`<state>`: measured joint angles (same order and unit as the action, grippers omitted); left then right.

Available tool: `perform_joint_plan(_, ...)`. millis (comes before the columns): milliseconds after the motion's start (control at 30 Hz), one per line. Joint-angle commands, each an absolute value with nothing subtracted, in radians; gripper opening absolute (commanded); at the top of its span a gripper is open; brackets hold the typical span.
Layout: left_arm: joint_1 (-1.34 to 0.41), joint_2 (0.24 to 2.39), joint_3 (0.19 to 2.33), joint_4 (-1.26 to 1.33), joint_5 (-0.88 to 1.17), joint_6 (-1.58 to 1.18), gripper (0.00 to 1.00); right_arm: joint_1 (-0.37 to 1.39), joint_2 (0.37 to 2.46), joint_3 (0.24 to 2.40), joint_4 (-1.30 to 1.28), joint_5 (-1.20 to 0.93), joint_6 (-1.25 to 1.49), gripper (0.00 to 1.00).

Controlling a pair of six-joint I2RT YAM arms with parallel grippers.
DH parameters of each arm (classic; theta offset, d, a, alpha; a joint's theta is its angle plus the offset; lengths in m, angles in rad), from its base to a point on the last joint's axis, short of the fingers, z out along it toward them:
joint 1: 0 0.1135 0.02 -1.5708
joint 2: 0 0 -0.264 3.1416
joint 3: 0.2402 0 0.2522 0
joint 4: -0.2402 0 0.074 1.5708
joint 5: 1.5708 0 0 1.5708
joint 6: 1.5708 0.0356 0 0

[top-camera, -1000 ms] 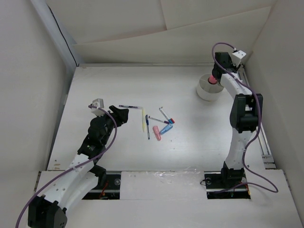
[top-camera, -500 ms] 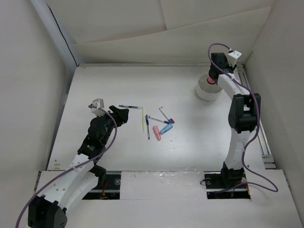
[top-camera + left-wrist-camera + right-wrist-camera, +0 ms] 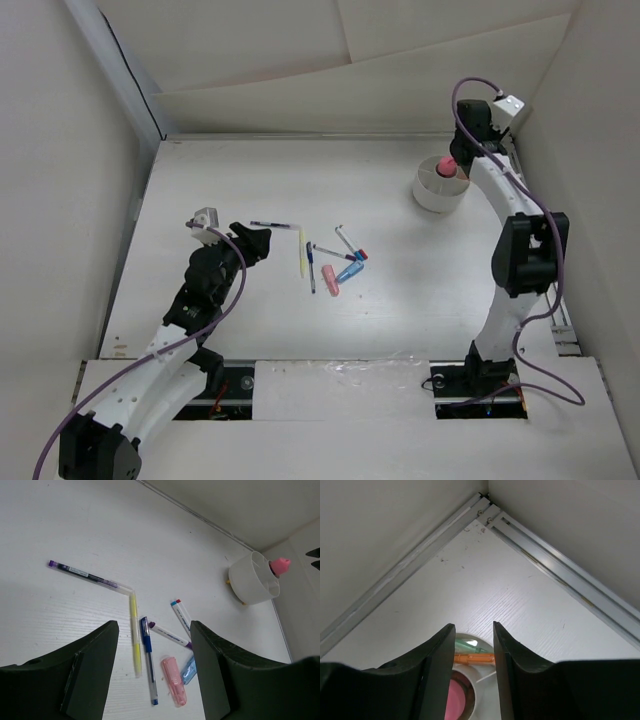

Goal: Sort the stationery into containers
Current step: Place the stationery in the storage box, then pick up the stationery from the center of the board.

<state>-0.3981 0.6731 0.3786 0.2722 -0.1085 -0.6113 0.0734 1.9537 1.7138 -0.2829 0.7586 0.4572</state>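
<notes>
At two o'clock, the right gripper hangs parted and empty above the round white plastic tub. The left gripper gapes, empty.

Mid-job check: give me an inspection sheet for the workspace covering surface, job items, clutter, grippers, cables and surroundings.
Surface: white table, no spills seen, a few small dark marks near the far right corner.
Job's things: pens and short pieces lie loose mid-table. The tub at far right holds a glue stick and an orange piece.
Clutter: nothing seen.
Grippers: left gripper is open, empty and beside the pens. Right gripper is open, empty and above the tub.
Cables: purple cables run along both arms, clear of the items.
Surroundings: white walls on three sides, with a metal rail along the far right corner.
</notes>
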Motion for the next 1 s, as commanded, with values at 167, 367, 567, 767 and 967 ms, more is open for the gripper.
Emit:
perform_joint_plan(167, -0.402, 0.657, 0.420, 0.307, -0.101, -0.624, 0.56, 0.132, 1.628, 1.432, -0.160, 0.511, 0.541, 0.08)
perform_joint_plan(367, -0.402, 0.667, 0.420, 0.316, -0.083, -0.624, 0.56, 0.374, 1.519, 1.276, -0.167, 0.294, 0.505, 0.00)
perform_joint_plan(567, -0.402, 0.658, 0.420, 0.316, -0.083, -0.624, 0.56, 0.656, 1.592, 1.244, -0.380, 0.207, 0.423, 0.00)
perform_joint_plan(767, -0.402, 0.658, 0.420, 0.316, -0.083, -0.624, 0.56, 0.902, 1.708, 1.258, -0.410, 0.187, 0.411, 0.38)
perform_joint_plan(967, -0.402, 0.658, 0.420, 0.316, -0.092, -0.624, 0.56, 0.937, 1.827, 1.331, -0.419, 0.209, 0.422, 0.56)
